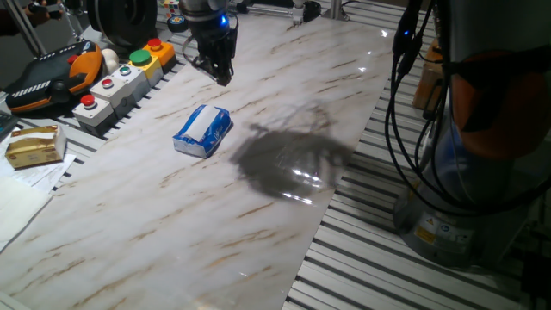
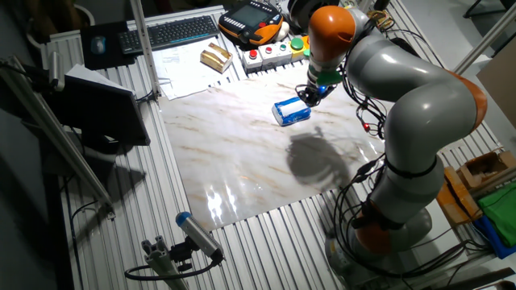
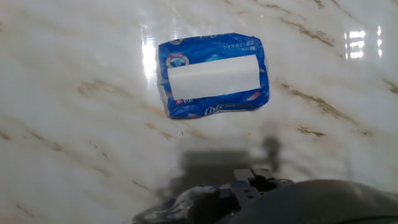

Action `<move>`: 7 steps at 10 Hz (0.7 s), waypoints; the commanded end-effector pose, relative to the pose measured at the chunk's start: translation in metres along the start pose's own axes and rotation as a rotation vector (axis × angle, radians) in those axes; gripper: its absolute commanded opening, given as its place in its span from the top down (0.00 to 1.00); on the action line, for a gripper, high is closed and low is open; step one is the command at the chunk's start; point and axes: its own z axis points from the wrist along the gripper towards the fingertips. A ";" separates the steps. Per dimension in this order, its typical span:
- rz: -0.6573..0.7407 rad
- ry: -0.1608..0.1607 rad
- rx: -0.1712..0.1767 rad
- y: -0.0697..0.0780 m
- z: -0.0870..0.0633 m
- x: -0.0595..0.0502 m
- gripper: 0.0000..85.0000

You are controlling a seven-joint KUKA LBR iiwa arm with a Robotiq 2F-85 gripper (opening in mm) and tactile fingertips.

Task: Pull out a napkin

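My gripper [image 1: 219, 69] hangs above the marble tabletop [image 1: 172, 224], clear of the surface, and it holds nothing. In the one fixed view its fingers point down and look close together, but the dark shapes blur into one another, so I cannot tell how wide they stand. The hand view shows only a dark, blurred part of my hand along its bottom edge, with its shadow on the glossy stone.

Just beyond my hand lies the blue tissue pack [image 3: 214, 75], flat on the table and slightly askew. Across its top face runs a white rectangular strip, the napkin [image 3: 214, 76], sitting in the pack's opening, flush with the wrapper and shorter than the pack itself. In the one fixed view the pack [image 1: 203, 131] lies near the middle of the tabletop, a little toward the camera from my fingers, apart from them.

Farther off, past the table's edge, stands a row of button boxes [image 1: 120, 82] with red and green buttons, beside an orange-and-black pendant [image 1: 52, 77]. Near them rests a small tan box [image 1: 34, 145] on loose white paper sheets [image 1: 21, 194].
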 end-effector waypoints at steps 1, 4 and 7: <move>0.012 -0.001 -0.004 0.000 0.005 -0.002 0.99; 0.103 0.003 0.009 0.005 0.014 -0.009 0.99; 0.198 0.011 0.020 0.007 0.020 -0.016 0.99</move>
